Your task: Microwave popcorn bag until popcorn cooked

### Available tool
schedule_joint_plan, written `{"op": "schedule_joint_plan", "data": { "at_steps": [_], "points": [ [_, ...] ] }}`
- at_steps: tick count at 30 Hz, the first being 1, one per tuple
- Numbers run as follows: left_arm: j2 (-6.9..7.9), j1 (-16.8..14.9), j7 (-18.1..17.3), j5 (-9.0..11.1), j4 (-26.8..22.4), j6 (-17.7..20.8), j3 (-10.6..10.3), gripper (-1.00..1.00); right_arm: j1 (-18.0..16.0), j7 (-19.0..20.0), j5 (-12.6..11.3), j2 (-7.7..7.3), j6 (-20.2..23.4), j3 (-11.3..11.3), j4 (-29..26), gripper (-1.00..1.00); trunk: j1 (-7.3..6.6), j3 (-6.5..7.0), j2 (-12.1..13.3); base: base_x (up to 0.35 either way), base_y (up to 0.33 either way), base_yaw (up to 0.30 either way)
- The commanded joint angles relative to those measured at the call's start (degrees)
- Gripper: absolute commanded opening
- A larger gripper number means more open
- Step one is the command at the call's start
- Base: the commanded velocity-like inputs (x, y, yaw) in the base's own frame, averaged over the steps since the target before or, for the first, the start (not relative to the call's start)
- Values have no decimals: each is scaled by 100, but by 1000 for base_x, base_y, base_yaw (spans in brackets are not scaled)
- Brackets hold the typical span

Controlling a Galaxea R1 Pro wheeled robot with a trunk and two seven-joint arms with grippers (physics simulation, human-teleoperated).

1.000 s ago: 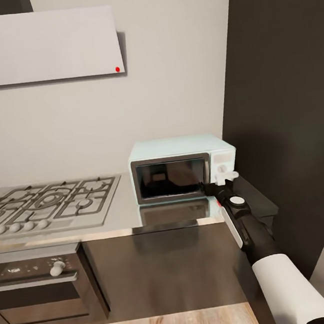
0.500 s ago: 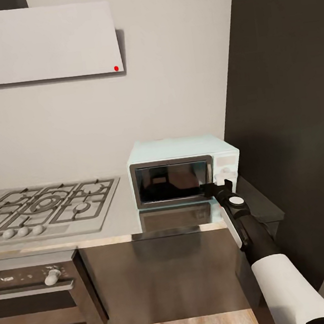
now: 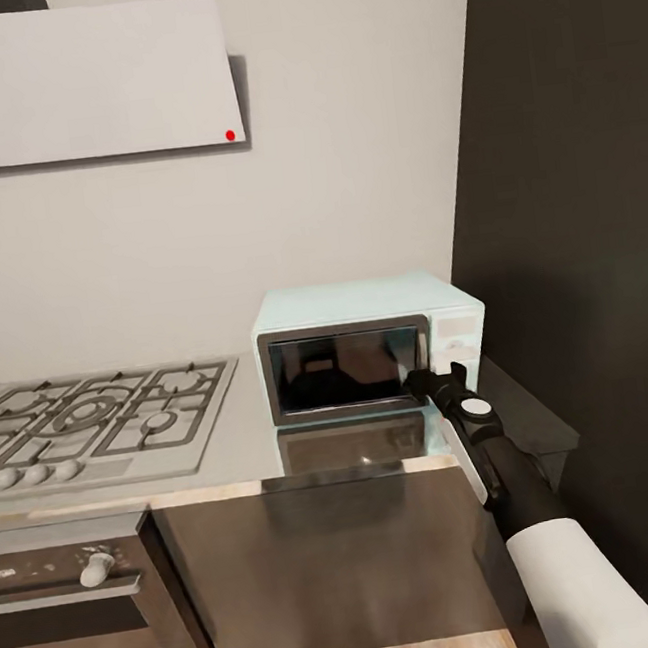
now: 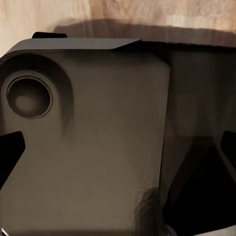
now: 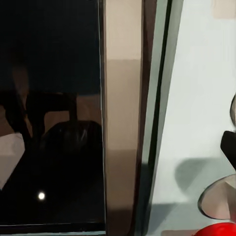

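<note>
The boxy pale mint-blue microwave (image 3: 367,344) with its silver-framed dark glass door (image 3: 347,370) stands on the glossy grey counter (image 3: 247,443), hard against the tall dark cabinet wall (image 3: 576,235) and well to the right of the steel gas hob (image 3: 98,420). The door looks shut, sitting flush in its frame. The right tool (image 3: 433,380) is at the door's lower right corner, by the seam between the silver frame (image 5: 123,118) and the white knob panel (image 5: 196,98); whether its fingers are spread or pressed together I cannot tell, as the black wrist hides them in the head view and the right wrist view looks straight at the door edge. The left tool's dark fingertips (image 4: 11,150) sit at opposite edges of the left wrist view, well apart, so it is spread and holds nothing, facing a dark rounded surface. The popcorn bag is not to be seen on the visible counter or through the dark glass, so its place cannot be told. As a judgement: the door is a stiff, hinged panel with smooth, slippery glass, best taken at its free right edge and swung out, not pushed; the oven seems heavy enough to stay put, though a hard pull could drag it on the slick counter.
</note>
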Motion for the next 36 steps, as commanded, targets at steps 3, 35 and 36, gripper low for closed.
{"op": "schedule_joint_plan", "data": {
  "at_steps": [3, 35, 36],
  "points": [
    [-1, -3, -1, 34, 3, -16, 2, 100, -186, -31, 107, -3, 55, 1, 229, 100, 3, -5, 1, 113, 0, 0],
    [-1, -3, -1, 34, 3, -16, -2, 100, -186, -7, 72, -14, 73, -3, 233, -100, 3, -5, 1, 3, 0, 0],
    [-1, -3, -1, 34, 3, -16, 1, 100, -186, -11, 70, -13, 71, -3, 233, -100, 3, -5, 1, 0, 0, 0]
  ]
}}
